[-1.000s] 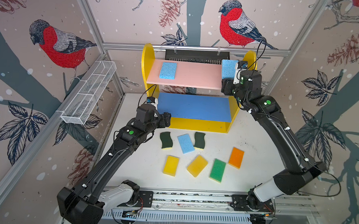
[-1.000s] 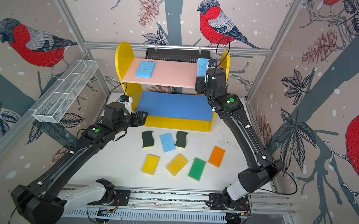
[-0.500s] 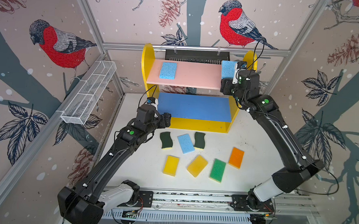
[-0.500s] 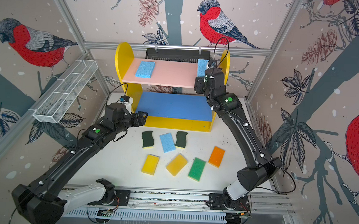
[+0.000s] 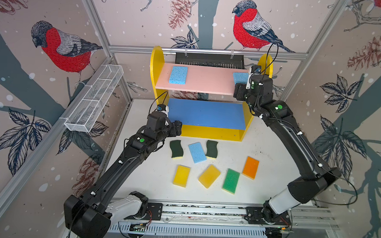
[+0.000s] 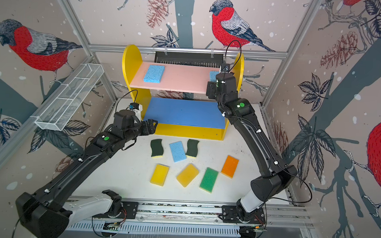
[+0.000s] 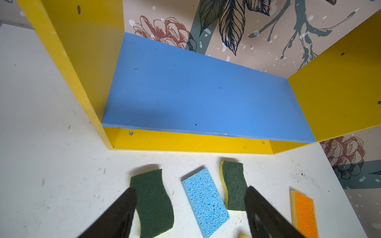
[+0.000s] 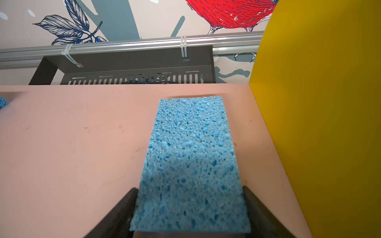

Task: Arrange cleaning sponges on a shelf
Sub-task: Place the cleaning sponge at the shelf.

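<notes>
1. Sponge (image 8: 189, 160) lies flat on the pink board (image 5: 209, 80) at the right end of the shelf (image 5: 156, 61), just beside the side panel (image 8: 319, 103). A second blue sponge (image 5: 178, 75) sits at the left end, and seven more lie on the worktop (image 5: 273, 150).
2. My right gripper (image 8: 189, 190) brackets the sponge's near end, jaws against both its sides. I cannot tell whether they pinch or merely touch.
3. Foam clings, so backing out with the jaws this close could drag the sponge off the board's front edge.
4. My right wrist is near the side panel, and a sideways move could knock the shelf and shift both placed sponges.
5. My right arm reaches high, gripper roughly level, pointing at the back wall.
6. My left arm stretches low toward the shelf's lower left corner. My left gripper (image 7: 190, 190) is spread and empty above a dark green sponge (image 7: 152, 202) and a third blue sponge (image 7: 204, 202). They lie close together, so a careless descent could catch both.
</notes>
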Robot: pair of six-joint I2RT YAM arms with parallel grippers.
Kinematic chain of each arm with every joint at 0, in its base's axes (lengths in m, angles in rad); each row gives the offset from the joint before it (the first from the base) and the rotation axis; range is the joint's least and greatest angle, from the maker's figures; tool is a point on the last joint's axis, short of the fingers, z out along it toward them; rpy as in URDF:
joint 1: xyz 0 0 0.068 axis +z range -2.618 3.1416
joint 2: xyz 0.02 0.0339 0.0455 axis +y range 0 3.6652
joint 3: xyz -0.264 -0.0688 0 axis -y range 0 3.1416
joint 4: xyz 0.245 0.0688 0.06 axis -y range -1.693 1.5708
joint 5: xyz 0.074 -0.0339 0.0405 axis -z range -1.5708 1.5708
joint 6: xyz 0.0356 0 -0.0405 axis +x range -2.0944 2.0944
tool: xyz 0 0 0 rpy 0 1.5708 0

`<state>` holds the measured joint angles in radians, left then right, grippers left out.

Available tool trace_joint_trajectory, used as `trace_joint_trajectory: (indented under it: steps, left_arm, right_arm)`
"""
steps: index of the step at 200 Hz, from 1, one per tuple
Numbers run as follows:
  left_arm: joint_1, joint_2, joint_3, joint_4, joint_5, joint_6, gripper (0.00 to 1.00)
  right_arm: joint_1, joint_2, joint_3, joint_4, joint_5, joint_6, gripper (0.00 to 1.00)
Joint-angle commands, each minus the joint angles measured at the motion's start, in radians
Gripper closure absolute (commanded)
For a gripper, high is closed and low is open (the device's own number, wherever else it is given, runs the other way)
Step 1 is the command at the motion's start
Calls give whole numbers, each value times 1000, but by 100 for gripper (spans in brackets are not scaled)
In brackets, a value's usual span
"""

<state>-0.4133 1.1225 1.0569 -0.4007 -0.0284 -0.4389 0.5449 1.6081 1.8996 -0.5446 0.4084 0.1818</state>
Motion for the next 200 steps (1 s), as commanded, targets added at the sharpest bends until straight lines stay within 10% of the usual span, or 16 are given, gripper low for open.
trace_joint_trajectory:
  steps: [1, 200]
  left_arm:
    - [4, 1, -1, 35, -1, -4, 17]
    - [5, -14, -19, 32, -14, -12, 15]
  right_arm:
    - [-2, 10, -4, -30, -6, 3, 24]
    - [19, 6, 69, -35, -5, -45, 14]
